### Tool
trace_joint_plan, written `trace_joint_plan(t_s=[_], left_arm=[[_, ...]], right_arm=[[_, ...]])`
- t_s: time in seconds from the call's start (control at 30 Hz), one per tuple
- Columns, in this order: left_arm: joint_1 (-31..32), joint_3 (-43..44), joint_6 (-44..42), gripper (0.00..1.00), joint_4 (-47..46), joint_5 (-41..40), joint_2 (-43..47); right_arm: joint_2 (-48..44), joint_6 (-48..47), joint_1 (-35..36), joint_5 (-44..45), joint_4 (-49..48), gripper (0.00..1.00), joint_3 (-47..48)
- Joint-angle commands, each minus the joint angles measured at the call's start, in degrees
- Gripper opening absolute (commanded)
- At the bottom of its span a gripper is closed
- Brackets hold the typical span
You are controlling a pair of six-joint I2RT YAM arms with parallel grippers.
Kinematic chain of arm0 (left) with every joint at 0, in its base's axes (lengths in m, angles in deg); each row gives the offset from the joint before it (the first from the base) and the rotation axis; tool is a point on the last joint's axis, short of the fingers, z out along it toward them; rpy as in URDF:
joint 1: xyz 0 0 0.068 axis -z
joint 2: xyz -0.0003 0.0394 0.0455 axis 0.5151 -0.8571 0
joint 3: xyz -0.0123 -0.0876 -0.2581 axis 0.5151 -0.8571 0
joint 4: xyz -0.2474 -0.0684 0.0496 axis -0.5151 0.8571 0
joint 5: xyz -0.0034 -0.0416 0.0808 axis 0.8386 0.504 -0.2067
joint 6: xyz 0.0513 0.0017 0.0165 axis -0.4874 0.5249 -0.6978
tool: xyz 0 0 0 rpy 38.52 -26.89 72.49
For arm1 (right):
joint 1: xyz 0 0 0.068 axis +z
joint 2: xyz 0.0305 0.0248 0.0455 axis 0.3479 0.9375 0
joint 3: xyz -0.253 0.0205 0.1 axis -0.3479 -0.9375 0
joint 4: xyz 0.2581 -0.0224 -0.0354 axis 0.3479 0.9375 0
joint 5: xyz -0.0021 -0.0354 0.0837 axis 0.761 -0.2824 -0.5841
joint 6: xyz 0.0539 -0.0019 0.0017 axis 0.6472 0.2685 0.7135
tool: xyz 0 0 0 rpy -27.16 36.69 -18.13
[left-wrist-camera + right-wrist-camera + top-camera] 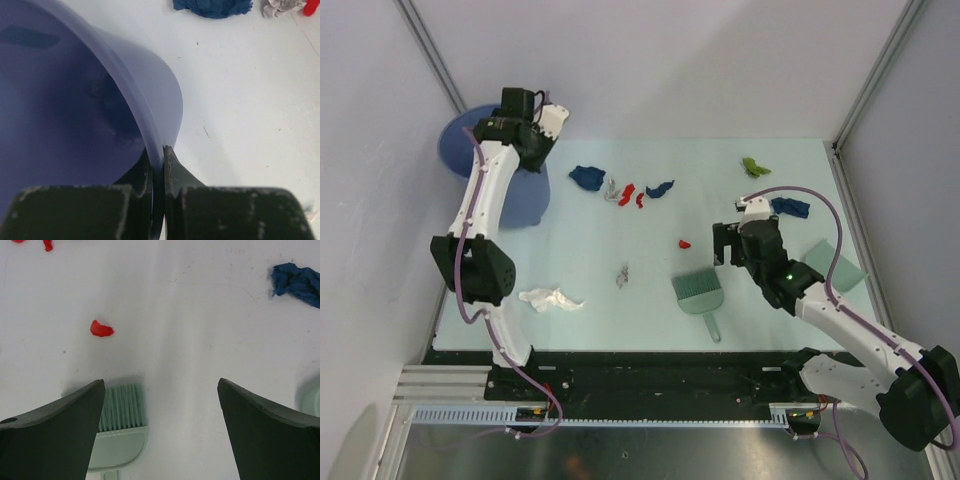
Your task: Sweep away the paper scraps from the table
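Your left fingers (176, 176) clamp the rim of the blue bucket (160, 95); your right fingers (55, 430) gape wide, empty.
A red scrap (101, 329) lies on the bench (200, 315) at ten o'clock from the right fingers, brush (121, 407) at eight.

table (650, 225) plain pale mint. bucket (520, 200) blue-violet, darker inside. brush (698, 290) and dustpan (835, 265) mint green, brush bristles finely striped. paper scraps (587, 177): dark blue, red, olive green, grey, white. arms (485, 195) white, black joints.
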Motion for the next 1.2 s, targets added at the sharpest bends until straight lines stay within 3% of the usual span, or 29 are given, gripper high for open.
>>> trace_joint_plan(t_s=[0.0, 0.1, 0.13, 0.17, 0.2, 0.23, 0.27, 0.43, 0.53, 0.73, 0.83, 0.97, 1.17], left_arm=[[-1.5, 7.7, 0.4, 0.00, -1.6, 4.2, -1.5], [-1.8, 8.1, 1.0, 0.00, -1.4, 5.9, -2.7], [-1.7, 8.0, 1.2, 0.06, -1.3, 6.6, -2.9], [-1.8, 8.1, 1.2, 0.22, -1.3, 6.6, -3.0], [-1.8, 8.5, 1.5, 0.43, -1.4, 6.6, -2.9], [-1.7, 8.9, 1.8, 0.88, -1.3, 6.6, -2.9], [-1.8, 9.5, 2.2, 1.00, -1.4, 6.3, -2.7], [-1.6, 16.7, 7.4, 1.00, -1.6, 3.8, -1.2], [-0.9, 17.1, 10.0, 1.00, -1.6, 3.8, 2.4], [6.2, 3.6, 5.9, 1.00, -1.6, 4.5, 15.6], [10.0, -6.3, 4.2, 1.00, -1.7, 6.2, 22.4], [11.2, -18.1, 4.8, 1.00, -1.9, 12.4, 29.8], [11.3, -27.2, 3.8, 1.00, -2.9, 14.2, 35.5]], right_arm=[[-0.8, 2.2, -1.8, 6.4, 3.0, 1.00, 3.5], [-0.7, 6.6, -5.2, 12.5, 6.2, 1.00, 4.1], [-0.8, 7.7, -9.1, 12.4, 7.0, 1.00, 4.1], [-0.8, 8.6, -11.4, 11.5, 8.0, 1.00, 4.0], [-0.2, 9.7, -14.5, 10.2, 8.2, 1.00, 4.0], [0.2, 10.4, -19.8, 7.5, 8.4, 1.00, 4.0], [0.7, 10.9, -22.6, 6.5, 8.4, 1.00, 3.9], [6.8, 12.4, -34.8, 7.0, 5.0, 1.00, 3.3], [13.2, 11.6, -38.1, 5.2, 2.2, 1.00, 3.3], [21.5, 10.0, -46.1, -7.2, -0.2, 0.81, 3.5], [24.2, 9.1, -46.2, -9.9, -0.2, 0.85, 3.9], [27.5, 8.7, -46.3, -10.1, -0.5, 0.85, 4.2], [29.5, 8.8, -46.3, -8.4, 0.2, 0.68, 4.4]])
